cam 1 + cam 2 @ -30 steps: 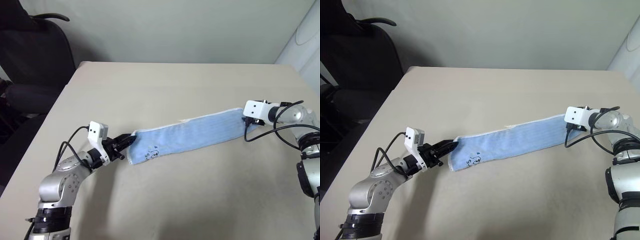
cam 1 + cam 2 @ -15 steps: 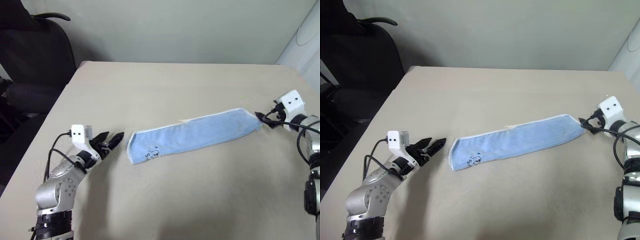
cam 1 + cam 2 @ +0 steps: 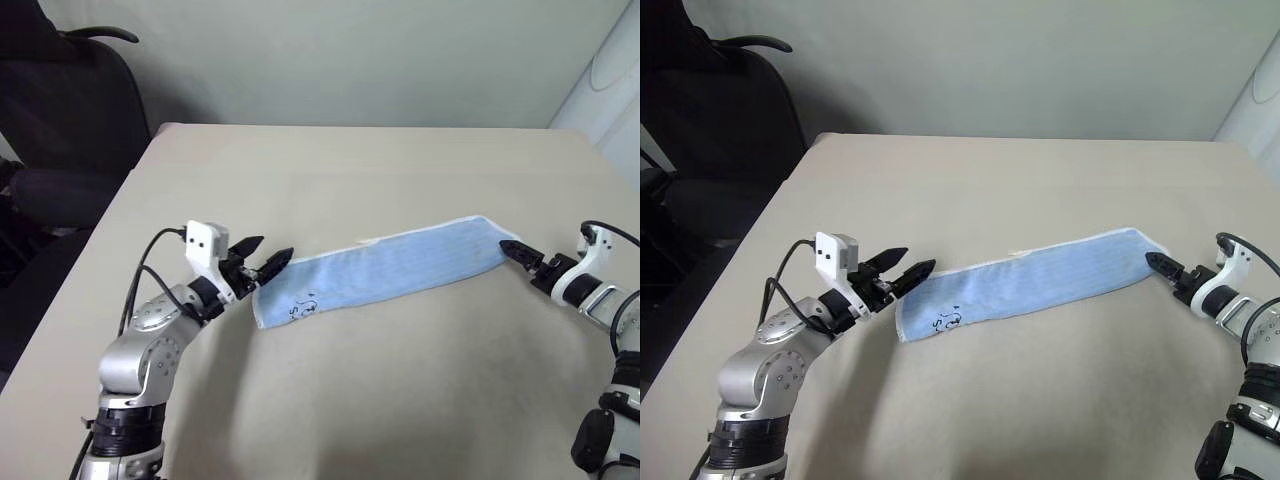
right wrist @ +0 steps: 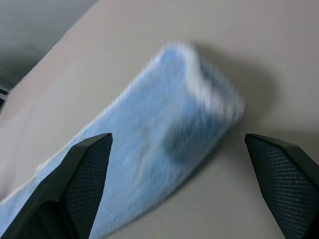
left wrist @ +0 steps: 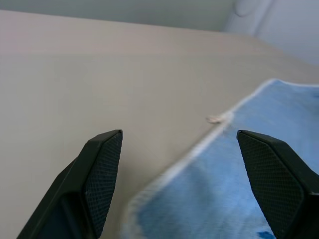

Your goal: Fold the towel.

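Note:
The towel lies flat on the table as a long narrow light blue strip, running from near left to far right. Its dark motif is near the left end, and a small white loop sits on its far edge. My left gripper is open at the towel's left end, with the corner between its fingers in the left wrist view. At the right end my right gripper is also open, its fingers spread on either side of the towel end. Neither holds anything.
A black office chair stands past the table's far left corner. A white wall stands beyond the far right corner. Bare tabletop surrounds the towel on all sides.
A second ago both grippers gripped the towel's ends. They let go and drew away. The left one has since come back open to the left end; the right has rolled and shifted a little.

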Controlling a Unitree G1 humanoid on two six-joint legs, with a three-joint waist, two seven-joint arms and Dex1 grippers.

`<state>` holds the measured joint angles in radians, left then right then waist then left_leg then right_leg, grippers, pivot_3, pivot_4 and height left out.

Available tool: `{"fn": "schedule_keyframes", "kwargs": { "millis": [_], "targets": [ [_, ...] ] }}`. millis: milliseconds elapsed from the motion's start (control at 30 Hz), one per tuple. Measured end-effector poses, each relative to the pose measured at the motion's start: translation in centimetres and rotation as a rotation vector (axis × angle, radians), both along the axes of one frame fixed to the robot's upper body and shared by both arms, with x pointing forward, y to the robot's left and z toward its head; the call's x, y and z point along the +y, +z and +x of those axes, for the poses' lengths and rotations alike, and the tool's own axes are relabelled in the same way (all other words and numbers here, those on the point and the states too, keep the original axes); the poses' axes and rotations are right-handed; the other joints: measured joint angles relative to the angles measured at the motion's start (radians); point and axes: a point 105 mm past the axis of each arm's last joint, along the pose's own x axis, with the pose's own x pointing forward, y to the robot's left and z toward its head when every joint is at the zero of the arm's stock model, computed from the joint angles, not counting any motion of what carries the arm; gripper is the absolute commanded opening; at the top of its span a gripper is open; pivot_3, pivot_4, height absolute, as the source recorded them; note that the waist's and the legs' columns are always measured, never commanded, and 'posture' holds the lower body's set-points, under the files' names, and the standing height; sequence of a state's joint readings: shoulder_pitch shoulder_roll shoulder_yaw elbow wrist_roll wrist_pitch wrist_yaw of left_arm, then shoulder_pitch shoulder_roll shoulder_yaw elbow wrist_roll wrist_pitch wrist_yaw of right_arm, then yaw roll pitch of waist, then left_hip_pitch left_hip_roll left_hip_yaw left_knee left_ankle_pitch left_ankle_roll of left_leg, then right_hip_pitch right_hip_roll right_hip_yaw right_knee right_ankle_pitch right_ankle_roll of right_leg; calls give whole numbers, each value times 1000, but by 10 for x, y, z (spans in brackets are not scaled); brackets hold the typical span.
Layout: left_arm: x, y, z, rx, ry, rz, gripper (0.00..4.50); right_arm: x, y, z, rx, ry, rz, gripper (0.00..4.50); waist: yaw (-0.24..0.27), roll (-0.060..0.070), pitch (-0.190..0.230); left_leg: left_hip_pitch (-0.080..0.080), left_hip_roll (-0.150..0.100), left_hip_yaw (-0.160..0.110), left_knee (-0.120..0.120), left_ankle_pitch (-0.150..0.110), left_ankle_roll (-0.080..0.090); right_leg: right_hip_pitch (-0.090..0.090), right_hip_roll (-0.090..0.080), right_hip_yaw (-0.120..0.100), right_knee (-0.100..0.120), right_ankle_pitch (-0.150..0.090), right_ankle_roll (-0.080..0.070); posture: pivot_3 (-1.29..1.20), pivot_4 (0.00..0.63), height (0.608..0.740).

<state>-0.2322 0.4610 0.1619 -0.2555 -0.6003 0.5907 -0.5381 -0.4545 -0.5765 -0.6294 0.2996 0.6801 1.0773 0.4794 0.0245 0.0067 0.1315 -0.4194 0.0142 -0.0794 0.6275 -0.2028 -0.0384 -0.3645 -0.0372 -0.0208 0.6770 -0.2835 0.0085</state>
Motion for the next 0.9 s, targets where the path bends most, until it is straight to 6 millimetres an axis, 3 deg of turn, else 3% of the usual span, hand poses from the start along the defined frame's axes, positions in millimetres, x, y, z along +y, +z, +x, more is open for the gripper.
{"fn": "schedule_keyframes", "kwargs": {
  "millis": [267,600,700,900],
  "targets": [
    [-9,0,0,-3,-30,1,3972,14,-1,5,-4,-46,84,4500,-9,-1,-1,1,1,-1,0,0,1,0,2,0,0,0,0,0,150,740],
    [-24,0,0,-8,-67,-14,3972,43,9,64,-45,-50,164,4500,-20,-1,-1,2,1,-1,1,0,1,0,2,2,1,0,0,0,150,740],
    [-24,2,-2,-17,-61,-13,4006,40,7,71,-47,-74,172,3844,-18,-2,-1,1,1,-1,1,-1,2,0,2,2,1,0,0,0,150,740],
    [-20,-4,-9,-5,-21,-14,4006,29,-4,67,-28,-114,159,1692,-15,-1,-1,1,1,0,1,-3,6,0,2,1,1,0,-1,0,150,740]
  ]
}}
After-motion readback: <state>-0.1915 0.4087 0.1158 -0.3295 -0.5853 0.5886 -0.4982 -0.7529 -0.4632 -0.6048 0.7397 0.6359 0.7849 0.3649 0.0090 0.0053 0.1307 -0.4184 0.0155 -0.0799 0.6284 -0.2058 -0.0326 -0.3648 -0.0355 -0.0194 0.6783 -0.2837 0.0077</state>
